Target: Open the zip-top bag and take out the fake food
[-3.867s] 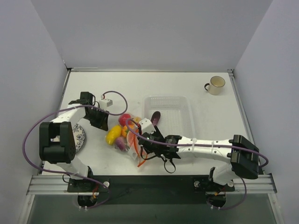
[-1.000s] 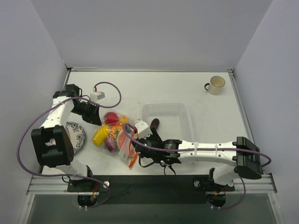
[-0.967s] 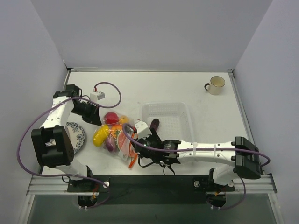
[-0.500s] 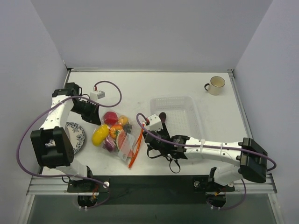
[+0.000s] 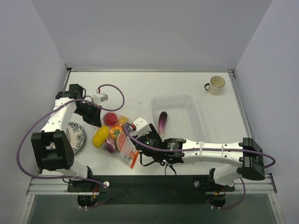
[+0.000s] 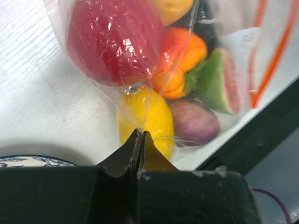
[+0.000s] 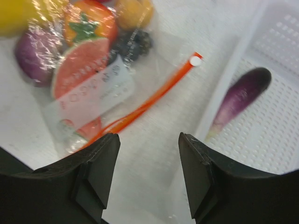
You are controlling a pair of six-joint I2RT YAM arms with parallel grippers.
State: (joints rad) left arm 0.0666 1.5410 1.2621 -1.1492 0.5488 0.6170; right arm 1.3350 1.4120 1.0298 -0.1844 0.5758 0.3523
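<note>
Pinching the clear crinkly zip-top bag (image 6: 219,28) with the left gripper (image 6: 140,135), jaws clenched on film at the bag's 10 o'clock corner. Holding the right gripper (image 7: 148,140) released, jaws spread wide, hanging above the orange-red zip strip (image 7: 173,77) at the bag's 3 o'clock edge. Seeing glossy plastic fake food (image 7: 84,70) sitting inside the bag: red round fruit (image 6: 112,42), yellow lemon (image 6: 147,116), dark grapes (image 7: 133,42). Noting a purple plastic eggplant (image 5: 162,122) lying apart, in the 9 o'clock side of the white mesh plastic basket (image 5: 176,97). Spotting a blue-patterned plate (image 5: 79,136) at the bag's 9 o'clock and a cream mug (image 5: 217,84) at the basket's 1 o'clock.
</note>
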